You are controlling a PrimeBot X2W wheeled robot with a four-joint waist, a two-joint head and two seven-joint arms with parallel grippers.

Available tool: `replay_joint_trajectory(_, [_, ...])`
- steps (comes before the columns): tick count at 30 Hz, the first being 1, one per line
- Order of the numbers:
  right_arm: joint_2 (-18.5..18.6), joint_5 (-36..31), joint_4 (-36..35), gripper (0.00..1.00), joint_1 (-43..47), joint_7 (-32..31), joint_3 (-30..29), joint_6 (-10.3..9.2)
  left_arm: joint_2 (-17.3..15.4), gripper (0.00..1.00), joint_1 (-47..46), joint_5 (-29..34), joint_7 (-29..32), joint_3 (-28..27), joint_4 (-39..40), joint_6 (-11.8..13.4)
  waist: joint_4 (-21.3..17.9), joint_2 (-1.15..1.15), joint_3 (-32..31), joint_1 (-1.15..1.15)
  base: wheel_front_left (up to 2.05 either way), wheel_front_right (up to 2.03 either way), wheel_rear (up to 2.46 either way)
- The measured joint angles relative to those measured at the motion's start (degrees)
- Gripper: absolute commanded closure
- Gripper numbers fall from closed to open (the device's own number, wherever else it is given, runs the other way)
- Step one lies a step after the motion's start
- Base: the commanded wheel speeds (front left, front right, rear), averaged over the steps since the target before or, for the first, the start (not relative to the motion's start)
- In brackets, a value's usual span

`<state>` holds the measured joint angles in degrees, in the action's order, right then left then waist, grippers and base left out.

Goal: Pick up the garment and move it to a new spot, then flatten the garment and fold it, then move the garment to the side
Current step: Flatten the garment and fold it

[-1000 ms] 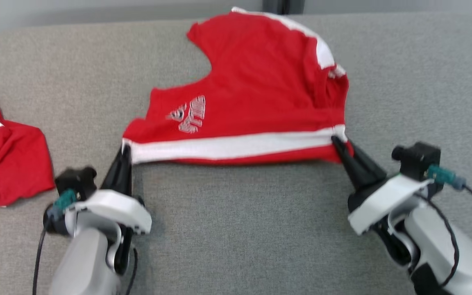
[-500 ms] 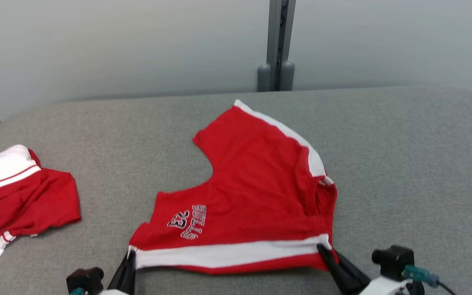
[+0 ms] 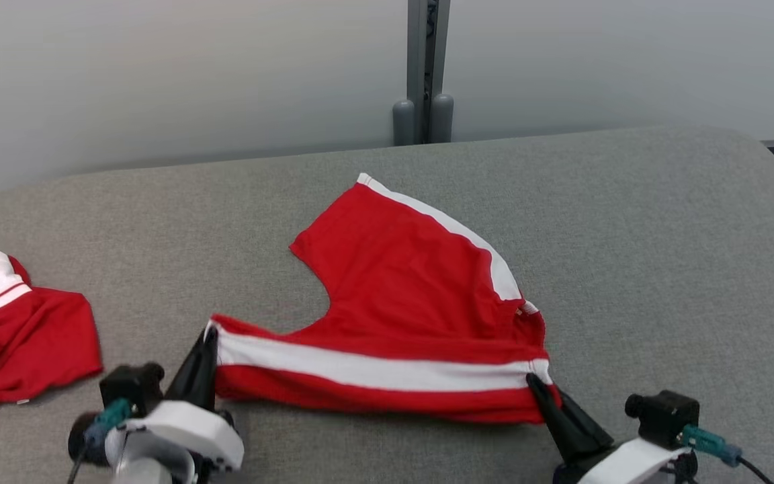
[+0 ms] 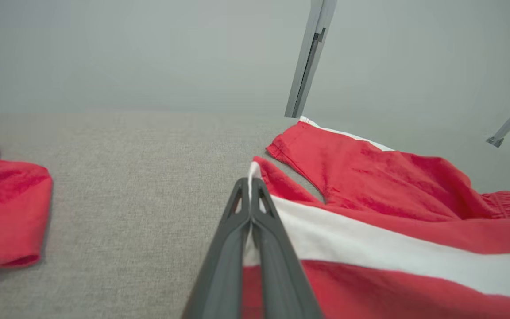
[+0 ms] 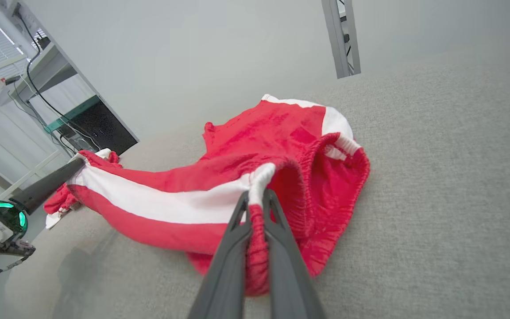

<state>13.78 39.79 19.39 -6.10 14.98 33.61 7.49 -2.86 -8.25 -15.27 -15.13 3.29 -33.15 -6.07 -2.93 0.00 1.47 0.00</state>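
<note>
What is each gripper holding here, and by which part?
Both hold the red shorts along the white side stripe: the left gripper is shut on its leg-hem end, the right gripper on its waistband end.

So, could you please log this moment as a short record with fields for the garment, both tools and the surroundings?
surface: grey fabric
garment: red, white stripe; striped edge stretched between both tools, far part on the surface
left tool: shut on the garment's left corner
right tool: shut on its right corner
second garment: red and white, far left, apart

Head hi, wrists lo (shared garment [image 3: 414,289])
</note>
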Motion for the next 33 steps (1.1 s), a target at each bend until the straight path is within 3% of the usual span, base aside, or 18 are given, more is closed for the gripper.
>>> replay_joint_trajectory(8, [-7.4,-0.7,-1.0,1.0,-6.9,0.0,-10.8,0.0,-4.5,1.0,-22.7,6.0,0.0,5.6,-6.5,-1.2,-2.2,0.0,7.8,0.0,0.0,0.0,0.0])
replay_joint_trajectory(17, [-10.6,-3.7,-3.4,1.0,-13.2,0.0,-15.5,0.0,-4.5,1.0,-44.1,8.4,0.0,11.6,-18.3,-1.4,-4.8,0.0,18.3,0.0,0.0,0.0,0.0])
replay_joint_trajectory(24, [-10.9,-2.9,-6.5,1.0,-16.4,0.0,-16.3,0.0,-4.4,1.0,-53.5,9.7,0.0,13.4,-25.1,-1.3,-7.5,0.0,25.5,0.0,0.0,0.0,0.0])
replay_joint_trajectory(33, [-10.9,-1.6,-8.6,1.0,-17.4,0.0,-16.6,0.0,-3.4,1.0,-57.4,10.0,0.0,14.2,-27.5,-0.3,-11.2,0.0,30.5,0.0,0.0,0.0,0.0])
